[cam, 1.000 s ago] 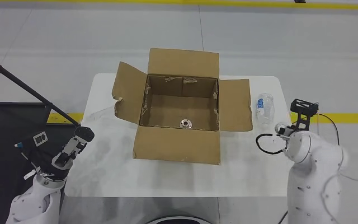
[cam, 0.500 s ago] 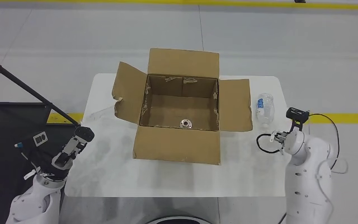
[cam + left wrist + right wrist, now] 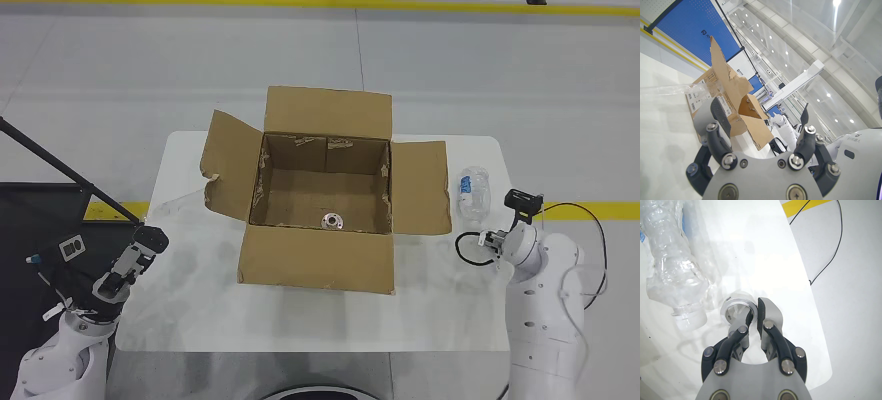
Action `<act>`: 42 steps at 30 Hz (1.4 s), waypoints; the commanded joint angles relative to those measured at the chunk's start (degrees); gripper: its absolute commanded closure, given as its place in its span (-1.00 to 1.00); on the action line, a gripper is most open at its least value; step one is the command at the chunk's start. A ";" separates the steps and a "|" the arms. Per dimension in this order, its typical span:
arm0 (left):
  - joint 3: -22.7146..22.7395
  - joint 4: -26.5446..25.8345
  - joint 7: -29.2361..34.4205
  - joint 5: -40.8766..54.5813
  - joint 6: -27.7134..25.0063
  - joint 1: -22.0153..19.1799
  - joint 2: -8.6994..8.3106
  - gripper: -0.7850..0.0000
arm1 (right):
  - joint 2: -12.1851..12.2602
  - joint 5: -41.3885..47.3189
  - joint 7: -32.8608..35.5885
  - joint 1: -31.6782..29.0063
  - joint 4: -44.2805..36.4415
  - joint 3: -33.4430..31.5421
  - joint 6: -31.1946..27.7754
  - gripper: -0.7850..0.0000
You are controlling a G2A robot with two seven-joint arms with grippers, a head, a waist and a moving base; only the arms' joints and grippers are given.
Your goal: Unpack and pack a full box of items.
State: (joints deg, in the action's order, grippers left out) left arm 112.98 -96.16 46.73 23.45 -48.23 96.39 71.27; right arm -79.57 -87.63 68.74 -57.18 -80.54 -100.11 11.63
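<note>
While I unpack, right gripper (image 3: 753, 311) grips metal ring (image 3: 734, 300).
Hollow, hence one finger inside its wall; left gripper (image 3: 761, 107) spread, idle.

The white desk (image 3: 200, 310) carries an open cardboard box (image 3: 315, 258) at its middle, flaps spread outward. A crushed clear plastic bottle (image 3: 472, 192) lies on its side near the right edge, with a small metal ring (image 3: 738, 303) just beside its mouth. A clear plastic scrap (image 3: 677, 89) lies by the box's left flap.

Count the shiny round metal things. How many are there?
2. One ring lies inside the box, near its front wall. The other ring is pinched by the right claw, beside the crushed bottle on the table. The box walls may hide more.
</note>
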 commanded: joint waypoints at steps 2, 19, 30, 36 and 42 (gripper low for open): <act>0.00 0.00 0.00 0.00 0.00 0.00 0.00 -1.00 | 0.12 0.11 0.08 0.40 0.64 0.08 -0.15 0.49; 0.00 0.00 0.00 0.00 0.00 0.00 0.00 -1.00 | 0.26 -3.15 4.41 -2.59 -23.14 4.25 1.23 -0.68; 0.00 0.00 0.00 0.00 0.00 0.00 0.00 -1.00 | -0.50 -4.44 7.44 4.51 -37.41 16.37 -2.61 -1.00; 0.00 0.00 0.00 0.00 0.00 0.00 0.00 -1.00 | -1.46 2.08 7.79 13.03 -32.45 23.15 -4.98 -1.00; 0.00 0.00 0.00 0.00 0.00 0.00 0.00 -1.00 | -2.43 11.52 10.59 21.99 -22.18 27.26 -8.07 -1.00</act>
State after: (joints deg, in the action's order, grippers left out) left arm 112.98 -96.16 46.73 23.45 -48.23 96.39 71.27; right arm -81.88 -77.27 78.96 -36.67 -104.75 -73.35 3.83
